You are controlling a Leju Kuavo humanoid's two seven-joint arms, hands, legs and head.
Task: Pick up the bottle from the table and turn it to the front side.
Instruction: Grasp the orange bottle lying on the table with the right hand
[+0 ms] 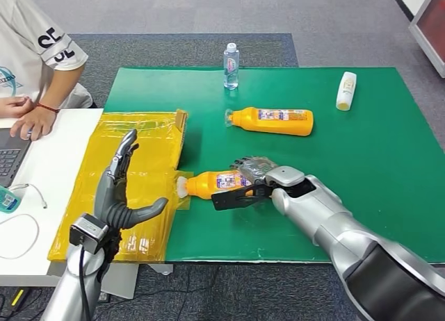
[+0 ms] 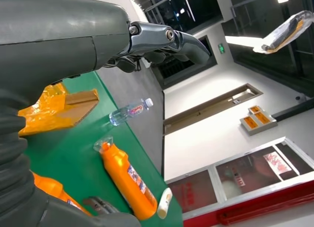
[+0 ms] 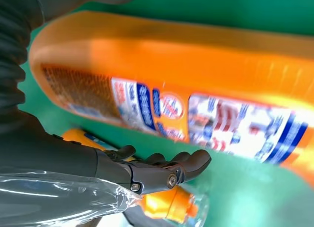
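An orange bottle (image 1: 210, 184) with a white cap lies on its side on the green mat (image 1: 367, 161), cap towards the yellow bag. My right hand (image 1: 252, 178) straddles its base end, fingers on the far side and thumb on the near side. In the right wrist view the bottle (image 3: 177, 79) lies between thumb and fingers (image 3: 170, 170), with a strip of green showing between it and the fingers. My left hand (image 1: 118, 189) is raised over the yellow bag, open and holding nothing; its fingers (image 2: 167, 38) are stretched out.
A second orange bottle (image 1: 272, 121) lies farther back, with a water bottle (image 1: 231, 65) upright behind it and a small white bottle (image 1: 346, 90) at the back right. The yellow bag (image 1: 142, 161) covers the mat's left end. A person sits at a laptop (image 1: 10, 158) on the left.
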